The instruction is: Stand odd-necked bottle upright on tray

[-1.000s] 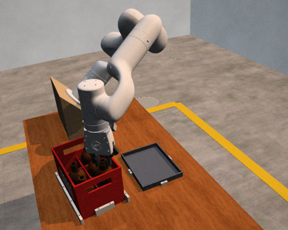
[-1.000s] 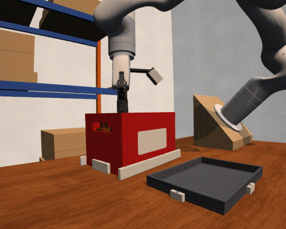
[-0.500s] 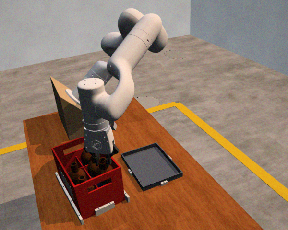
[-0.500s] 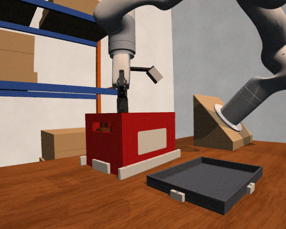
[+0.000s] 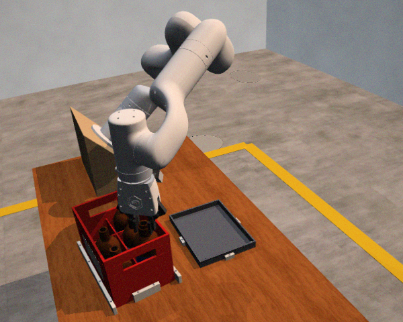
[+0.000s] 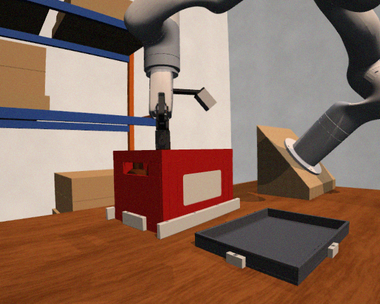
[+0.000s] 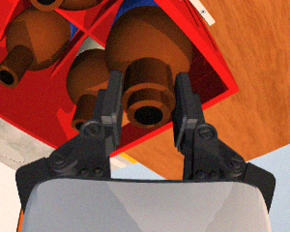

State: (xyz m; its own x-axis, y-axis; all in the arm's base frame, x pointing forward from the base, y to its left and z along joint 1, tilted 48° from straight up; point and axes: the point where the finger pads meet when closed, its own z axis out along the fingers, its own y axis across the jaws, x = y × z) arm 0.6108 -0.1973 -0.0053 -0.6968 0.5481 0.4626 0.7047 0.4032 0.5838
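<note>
My gripper (image 5: 144,227) (image 7: 148,87) is shut on the neck of a brown bottle (image 5: 143,230) (image 7: 149,50), just below its mouth. That bottle is in the corner cell of the red crate (image 5: 137,277) (image 6: 137,196) (image 7: 208,68) on the tray's side; whether its base touches the crate floor is hidden. Other brown bottles show in the crate: one beside the left finger (image 7: 84,74), one further left (image 7: 36,39) (image 5: 103,235), one partly cut off (image 7: 77,2). The grey tray (image 5: 212,230) (image 6: 282,239) lies beside the crate and holds no bottle.
White rails (image 5: 146,292) (image 6: 200,217) border the crate at its foot, and small white blocks (image 5: 229,255) (image 6: 235,259) border the tray. The crate walls and red dividers stand close around the bottles. The arm's wedge-shaped mount (image 6: 278,170) stands behind on the table.
</note>
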